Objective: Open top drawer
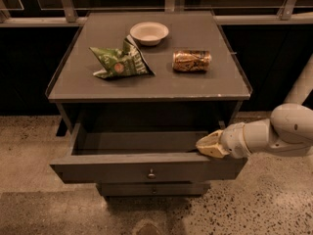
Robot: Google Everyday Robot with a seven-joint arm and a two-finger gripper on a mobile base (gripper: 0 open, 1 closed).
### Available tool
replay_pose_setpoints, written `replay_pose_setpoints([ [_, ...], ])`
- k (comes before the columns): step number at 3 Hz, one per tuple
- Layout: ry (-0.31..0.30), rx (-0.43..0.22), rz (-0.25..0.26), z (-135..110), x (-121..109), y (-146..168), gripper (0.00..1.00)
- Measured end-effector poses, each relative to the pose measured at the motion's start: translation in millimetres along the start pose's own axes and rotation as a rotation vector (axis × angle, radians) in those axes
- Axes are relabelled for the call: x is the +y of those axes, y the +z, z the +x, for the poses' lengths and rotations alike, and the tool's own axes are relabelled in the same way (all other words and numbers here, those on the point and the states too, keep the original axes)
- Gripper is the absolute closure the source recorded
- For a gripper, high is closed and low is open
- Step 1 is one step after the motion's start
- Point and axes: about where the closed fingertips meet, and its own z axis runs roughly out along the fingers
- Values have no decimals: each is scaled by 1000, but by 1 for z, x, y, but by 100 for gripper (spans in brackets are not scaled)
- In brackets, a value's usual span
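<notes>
Across the lower middle of the frame, the top drawer (107,169) stands drawn out from under the bench (195,84), its long grey front panel well forward of the bench's front edge and its dark inside open to view from above. A small round metal knob (151,173) sits at the centre of that panel.

At the right end of the drawer, the pincer (208,145) lies against the upper edge of the front panel, its tan tip pointing left, over the drawer's inner right corner. It is clenched. Behind it the white arm (274,133) reaches in from the right edge of the frame.

Just below the open drawer, a narrower grey drawer front (127,189) shows, partly covered by it.

On the bench top, a white bowl (149,33) stands near the far edge, at centre. A crumpled green chip bag (120,62) lies to its lower left, just beside it. A brown can (191,60) lies on its side to the right of the bag, apart from both. Speckled floor (274,204) fills the lower frame.
</notes>
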Motion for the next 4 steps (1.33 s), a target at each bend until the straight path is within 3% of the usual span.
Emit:
replay_pose_setpoints([
  [1,21,-19,-6,5,14,-5,100],
  [2,-18,-56,36,-6,24,-24,100],
  [3,-119,-88,102,-40,26,-47,81],
  [4,-128,-89,104,-42,26,-48,58],
])
